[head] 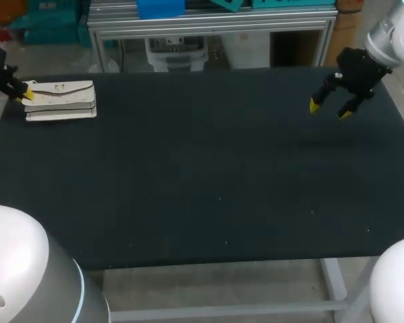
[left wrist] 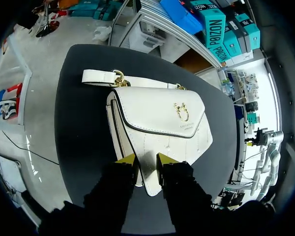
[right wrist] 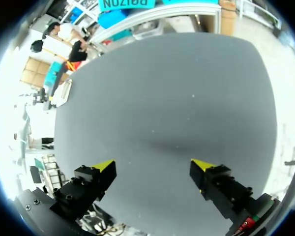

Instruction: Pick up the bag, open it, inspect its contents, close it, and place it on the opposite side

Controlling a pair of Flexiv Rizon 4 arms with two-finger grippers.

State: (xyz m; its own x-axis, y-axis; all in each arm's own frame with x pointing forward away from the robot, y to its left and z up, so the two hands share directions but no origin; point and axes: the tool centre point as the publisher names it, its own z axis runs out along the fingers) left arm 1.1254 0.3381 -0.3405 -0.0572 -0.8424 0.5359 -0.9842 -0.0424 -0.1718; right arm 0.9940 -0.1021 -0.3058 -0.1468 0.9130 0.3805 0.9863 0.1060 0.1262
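Where tabletop [head: 202,195] reached far right, right claw [head: 328,109] hung above it, fingers spread wide, holding nothing. At far left edge, left claw [left wrist: 145,158] was narrowed on end of white bag [left wrist: 157,118], tips pinching it from both sides. Bag lay flat, flap closed, gold clasp [left wrist: 182,112] up, strap [left wrist: 101,77] beyond.

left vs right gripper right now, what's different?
The left gripper has its jaws close together, pinching an edge of the white handbag; the right gripper has its jaws spread wide, holding nothing. The left gripper is at the far-left corner of the table; the right gripper is above its far-right side. Both have yellow tips.
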